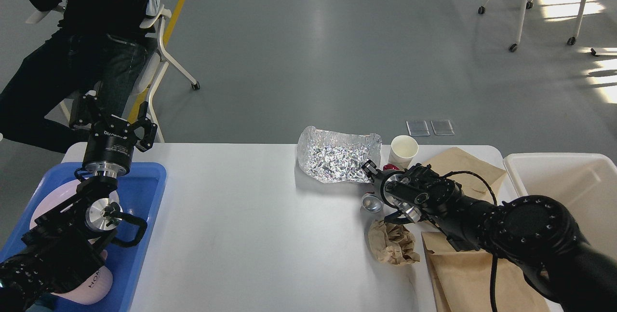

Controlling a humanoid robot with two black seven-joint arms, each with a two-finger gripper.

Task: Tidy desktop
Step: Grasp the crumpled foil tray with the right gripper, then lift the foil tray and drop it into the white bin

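The white desktop carries a crumpled foil tray at its far edge, with a white paper cup to the right of it. A small silver-ended can lies on its side in front of the foil. My right gripper is at the can, open, one finger by the foil's corner and the other just above a crumpled brown paper ball. The can's body is mostly hidden behind the gripper. My left gripper stands open and empty above the far edge of the blue tray.
Flat brown paper bags lie under my right arm and near the cup. A cream bin stands at the table's right end. A pink plate and a pink bowl lie in the blue tray. A seated person is at the far left.
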